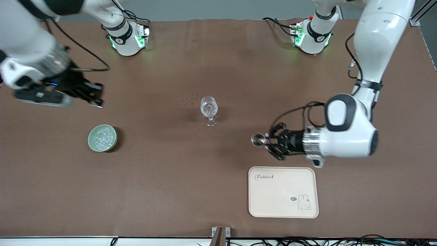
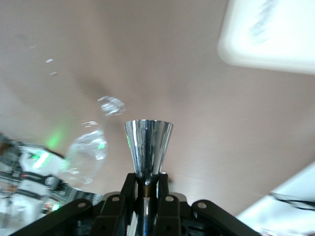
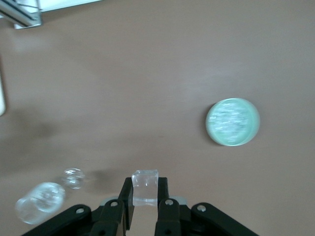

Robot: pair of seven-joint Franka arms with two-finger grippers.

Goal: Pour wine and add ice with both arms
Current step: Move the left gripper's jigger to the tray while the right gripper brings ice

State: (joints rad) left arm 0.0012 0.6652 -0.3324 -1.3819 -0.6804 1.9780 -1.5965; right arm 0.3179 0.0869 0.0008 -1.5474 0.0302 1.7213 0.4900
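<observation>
The table [image 1: 205, 177] carries a tray [image 1: 283, 192] near the front camera, a green bowl [image 1: 102, 138] toward the right arm's end, and a glass [image 1: 209, 110] at the centre.

The left arm [image 1: 355, 130] comes in raised, its gripper [image 1: 264, 141] clamped on a shiny metal cup [image 1: 258, 139] held roughly upright over bare table, between the glass and the tray. Whether the glass has wine in it I cannot tell, so pouring looks under way or just done.

The right arm [image 1: 27, 58] has its gripper [image 1: 97, 97] up over the table above the bowl. Its fingers pinch one cube [image 3: 145, 187].

The rest of the ice [image 1: 103, 137] lies in the bowl. By my reading, the ice step is half done — a cube is picked, and carrying it to the glass and dropping it remain.
</observation>
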